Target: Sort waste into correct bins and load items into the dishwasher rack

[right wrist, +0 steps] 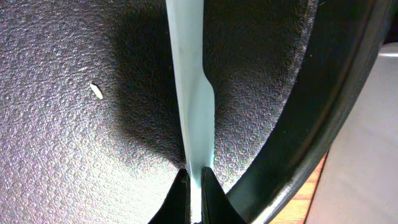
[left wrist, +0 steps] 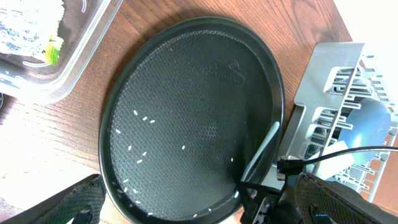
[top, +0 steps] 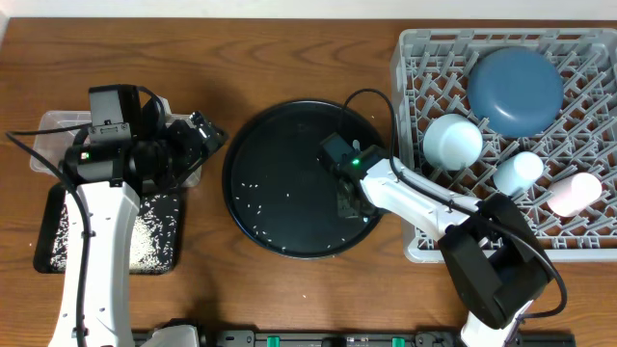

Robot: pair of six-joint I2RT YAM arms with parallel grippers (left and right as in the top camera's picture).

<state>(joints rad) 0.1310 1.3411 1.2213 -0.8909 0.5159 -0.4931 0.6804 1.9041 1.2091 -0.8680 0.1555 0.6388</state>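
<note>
Right claw [right wrist: 194, 179] pinches the knife [right wrist: 189, 93] by its blade, jaws closed tight, at the round tray's [top: 251, 135] right rim. Left claw [top: 204, 135] gapes empty beside the tub [top: 48, 130]. Plate [top: 516, 89], bowl [top: 453, 140] and both cups [top: 518, 172] are already in the rack [top: 415, 58] at the table's right edge. Knife and rice grains [top: 253, 193] are left to do.

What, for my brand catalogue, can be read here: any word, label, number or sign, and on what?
No text here can be read.
Tray: a raised mark near the far rim, perhaps a logo with a word, too blurred to read.
Rack, dishes, bins, arms: no lettering shows.
</note>
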